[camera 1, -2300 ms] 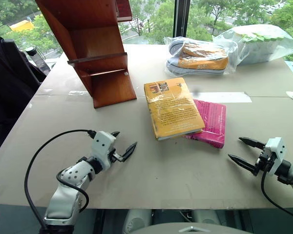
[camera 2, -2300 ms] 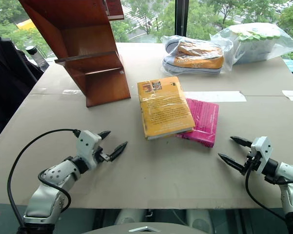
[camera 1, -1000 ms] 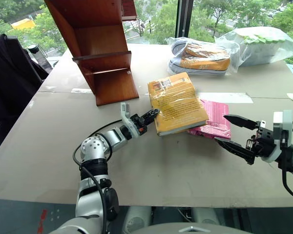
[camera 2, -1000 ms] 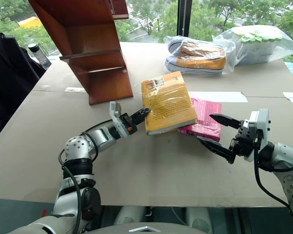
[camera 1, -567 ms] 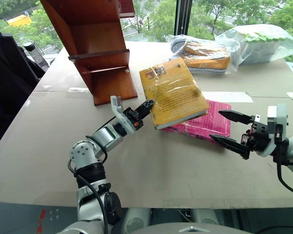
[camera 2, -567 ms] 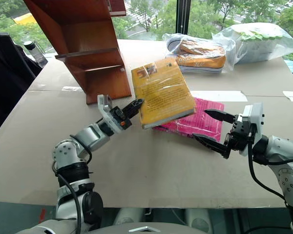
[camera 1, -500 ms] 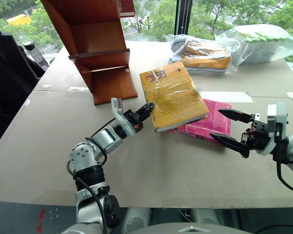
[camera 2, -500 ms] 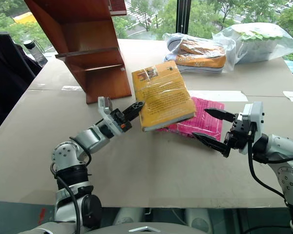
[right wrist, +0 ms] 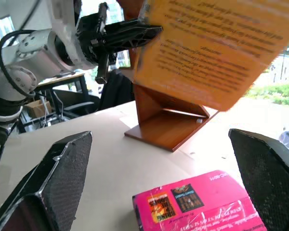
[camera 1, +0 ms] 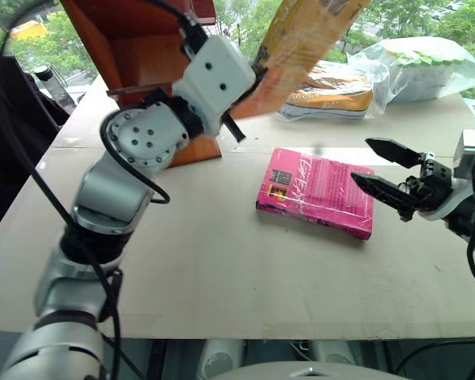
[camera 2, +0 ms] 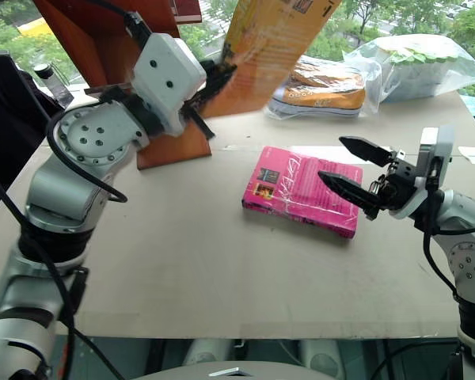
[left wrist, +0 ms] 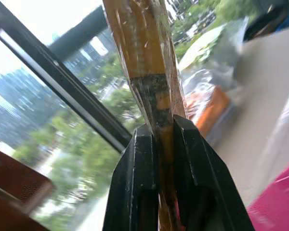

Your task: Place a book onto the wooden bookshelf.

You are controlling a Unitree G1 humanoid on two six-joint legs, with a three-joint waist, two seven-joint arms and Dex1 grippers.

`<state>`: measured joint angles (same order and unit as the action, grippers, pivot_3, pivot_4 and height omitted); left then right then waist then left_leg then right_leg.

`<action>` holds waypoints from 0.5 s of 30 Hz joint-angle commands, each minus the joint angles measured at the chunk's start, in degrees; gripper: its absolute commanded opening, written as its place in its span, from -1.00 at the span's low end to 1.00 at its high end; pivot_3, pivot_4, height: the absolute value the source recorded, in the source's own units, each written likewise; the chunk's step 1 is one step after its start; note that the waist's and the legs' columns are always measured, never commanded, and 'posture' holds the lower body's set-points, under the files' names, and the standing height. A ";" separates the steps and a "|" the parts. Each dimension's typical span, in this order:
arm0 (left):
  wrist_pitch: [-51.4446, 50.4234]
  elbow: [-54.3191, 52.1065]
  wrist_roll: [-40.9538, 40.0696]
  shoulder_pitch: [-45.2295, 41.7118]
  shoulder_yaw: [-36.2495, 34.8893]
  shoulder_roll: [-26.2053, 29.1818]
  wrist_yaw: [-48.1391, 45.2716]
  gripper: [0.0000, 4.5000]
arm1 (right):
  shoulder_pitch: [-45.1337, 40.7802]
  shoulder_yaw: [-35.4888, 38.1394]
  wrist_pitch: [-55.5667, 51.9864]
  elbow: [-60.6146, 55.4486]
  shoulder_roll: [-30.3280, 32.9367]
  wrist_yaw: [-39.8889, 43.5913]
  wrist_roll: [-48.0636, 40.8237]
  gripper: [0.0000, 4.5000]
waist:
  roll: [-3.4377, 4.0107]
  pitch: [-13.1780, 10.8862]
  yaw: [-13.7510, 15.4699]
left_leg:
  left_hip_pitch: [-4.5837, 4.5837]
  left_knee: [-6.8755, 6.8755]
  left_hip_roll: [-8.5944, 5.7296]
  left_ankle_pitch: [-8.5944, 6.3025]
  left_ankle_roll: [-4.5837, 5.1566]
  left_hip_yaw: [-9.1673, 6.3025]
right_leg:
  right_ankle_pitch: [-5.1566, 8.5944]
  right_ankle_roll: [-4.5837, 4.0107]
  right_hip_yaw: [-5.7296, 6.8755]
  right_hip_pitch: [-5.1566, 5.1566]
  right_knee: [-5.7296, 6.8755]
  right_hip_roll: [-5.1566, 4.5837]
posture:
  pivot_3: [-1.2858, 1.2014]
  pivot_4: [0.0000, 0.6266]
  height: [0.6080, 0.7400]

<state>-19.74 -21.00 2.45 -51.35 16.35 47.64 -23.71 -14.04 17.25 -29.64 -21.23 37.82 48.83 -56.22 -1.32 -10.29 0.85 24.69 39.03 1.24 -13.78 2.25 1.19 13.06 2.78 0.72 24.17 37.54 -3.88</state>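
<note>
Book is up in the air, clamped at its lower edge by the left gripper, tilted, with the top end running out of the head views. Left wrist view shows both black fingers pressed tight against the two faces of the book, which rises straight out between them. Book hangs just to the right of the wooden bookshelf, near the lower shelf; can't tell if they touch.

Right gripper is raised over the table, fingers spread wide, holding nothing. It points toward the left arm, with the book well above and beyond its tips, and hovers at the right end of a pink book lying flat on the table.

Bagged shoes and another plastic bag sit at the far edge.
</note>
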 commanded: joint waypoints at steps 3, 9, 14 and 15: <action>9.03 3.75 22.15 -3.72 -0.86 9.03 1.06 -1.00 | -4.25 2.00 -0.63 1.68 -0.81 0.44 -4.06 1.00 | 0.01 -0.03 -0.06 | 0.04 0.00 0.05 0.00 0.00 0.00 | -0.02 0.06 -0.01 0.08 0.06 0.04 | 0.03 -0.52 0.28; 5.68 4.09 30.23 1.29 -3.08 11.89 -3.62 -1.00 | -7.49 1.67 -0.09 5.26 -1.45 1.75 -3.23 1.00 | 0.02 -0.05 -0.02 | 0.07 0.03 0.07 0.00 0.00 0.03 | -0.13 0.29 -0.01 0.11 0.10 0.03 | 0.03 -0.52 0.28; 1.71 5.51 34.71 3.36 -4.74 12.27 -7.67 -1.00 | -7.10 2.40 0.26 6.11 -1.32 2.84 -2.91 1.00 | 0.02 -0.06 -0.05 | 0.14 0.10 0.06 0.00 0.00 0.08 | -0.11 0.32 0.05 0.11 0.16 0.05 | 0.03 -0.52 0.28; 1.45 5.86 35.06 3.67 -4.87 12.35 -8.53 -1.00 | -7.03 2.53 0.31 6.13 -1.34 2.92 -2.90 1.00 | 0.02 -0.06 -0.06 | 0.14 0.10 0.06 0.00 0.00 0.08 | -0.11 0.32 0.06 0.11 0.16 0.05 | 0.03 -0.52 0.28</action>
<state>-17.24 -14.62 35.59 -47.02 15.11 58.80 -31.55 -20.92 17.35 -30.48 -14.57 36.28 51.11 -58.90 -1.30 -10.35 0.78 24.82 39.13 1.30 -13.78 2.26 1.26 12.95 3.11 0.77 24.28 37.71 -3.83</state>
